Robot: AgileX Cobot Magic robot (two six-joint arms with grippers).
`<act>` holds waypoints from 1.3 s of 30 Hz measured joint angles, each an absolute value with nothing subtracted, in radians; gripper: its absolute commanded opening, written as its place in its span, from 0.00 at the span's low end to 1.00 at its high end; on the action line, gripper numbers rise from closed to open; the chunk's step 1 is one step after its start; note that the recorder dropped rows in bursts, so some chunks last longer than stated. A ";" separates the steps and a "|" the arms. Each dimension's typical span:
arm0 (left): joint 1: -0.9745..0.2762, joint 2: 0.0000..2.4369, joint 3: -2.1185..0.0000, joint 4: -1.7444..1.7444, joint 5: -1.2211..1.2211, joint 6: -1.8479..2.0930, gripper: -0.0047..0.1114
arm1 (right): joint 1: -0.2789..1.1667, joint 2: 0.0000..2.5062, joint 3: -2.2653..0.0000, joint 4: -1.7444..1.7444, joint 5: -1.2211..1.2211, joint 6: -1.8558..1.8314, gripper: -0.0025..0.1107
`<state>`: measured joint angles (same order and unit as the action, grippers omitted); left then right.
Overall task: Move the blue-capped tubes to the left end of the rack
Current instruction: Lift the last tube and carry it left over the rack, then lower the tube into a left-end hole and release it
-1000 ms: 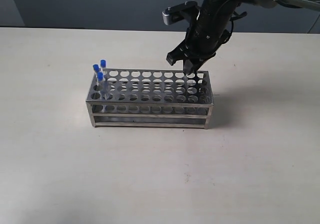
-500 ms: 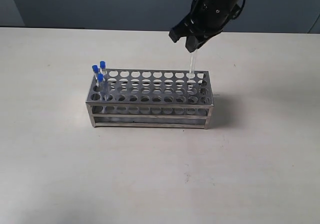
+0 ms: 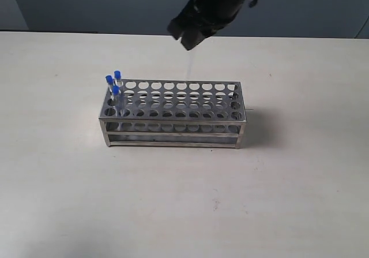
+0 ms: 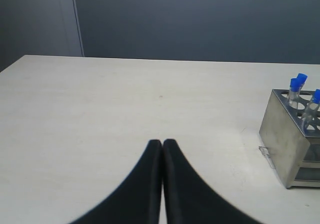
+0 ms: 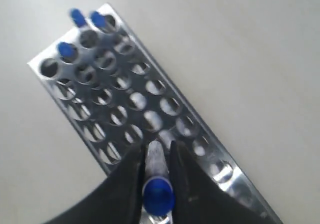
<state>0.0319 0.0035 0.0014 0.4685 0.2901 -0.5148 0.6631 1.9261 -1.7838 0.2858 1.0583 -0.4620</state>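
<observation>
Above the rack [image 3: 173, 120], my right gripper [image 5: 157, 153] pinches one blue-capped tube [image 5: 154, 160] just under its cap. It looks light, slick and fragile, so I squeeze gently. Three more blue-capped tubes [image 3: 114, 85] stand at the left end. My left gripper [image 4: 162, 146] is pressed together, empty.

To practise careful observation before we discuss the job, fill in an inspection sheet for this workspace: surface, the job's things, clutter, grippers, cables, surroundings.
Surface: pale table, plain and matte.
Job's things: the silver rack stands on the table. Three blue-capped tubes stand in holes at its left end. A fourth tube hangs above the rack, in no hole.
Clutter: nothing seen.
Grippers: the right gripper is shut on the fourth tube. The left gripper is shut and empty, low over the table, apart from the rack's left end.
Cables: nothing seen.
Surroundings: dark blue-grey wall behind the table.
</observation>
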 measured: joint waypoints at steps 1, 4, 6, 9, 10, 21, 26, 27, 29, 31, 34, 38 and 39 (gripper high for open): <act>0.032 0.004 0.001 0.469 0.290 -0.515 0.05 | 0.685 1.928 -1.784 0.302 1.044 -0.480 0.02; 0.032 0.004 0.001 0.469 0.290 -0.515 0.05 | 0.754 1.939 -1.784 0.328 1.001 -0.521 0.02; 0.032 0.004 0.001 0.469 0.290 -0.515 0.05 | 0.798 1.951 -1.784 0.339 0.978 -0.543 0.02; 0.032 0.004 0.001 0.469 0.290 -0.515 0.05 | 0.851 1.974 -1.784 0.341 0.959 -0.565 0.02; 0.032 0.004 0.001 0.469 0.290 -0.515 0.05 | 0.863 1.982 -1.784 0.341 0.953 -0.573 0.02; 0.032 0.004 0.001 0.469 0.290 -0.515 0.05 | 0.900 2.039 -1.784 0.349 0.866 -0.602 0.02; 0.032 0.004 0.001 0.469 0.290 -0.515 0.05 | 0.900 2.053 -1.784 0.349 0.840 -0.606 0.02; 0.032 0.004 0.001 0.469 0.290 -0.515 0.05 | 0.900 2.056 -1.784 0.349 0.837 -0.606 0.02; 0.032 0.004 0.001 0.469 0.290 -0.515 0.05 | 0.900 2.068 -1.784 0.350 0.837 -0.606 0.02; 0.032 0.004 0.001 0.469 0.290 -0.515 0.05 | 0.900 2.078 -1.784 0.351 0.831 -0.606 0.02; 0.032 0.004 0.001 0.469 0.290 -0.515 0.05 | 0.900 2.094 -1.784 0.359 0.814 -0.606 0.02; 0.032 0.004 0.001 0.469 0.290 -0.515 0.05 | 0.900 2.118 -1.784 0.372 0.785 -0.614 0.02; 0.032 0.004 0.001 0.469 0.290 -0.515 0.05 | 0.900 2.126 -1.784 0.388 0.773 -0.629 0.02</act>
<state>0.0319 0.0035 0.0014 0.4685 0.2901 -0.5148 0.9005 2.1261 -1.7838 0.3880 0.7726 -0.6294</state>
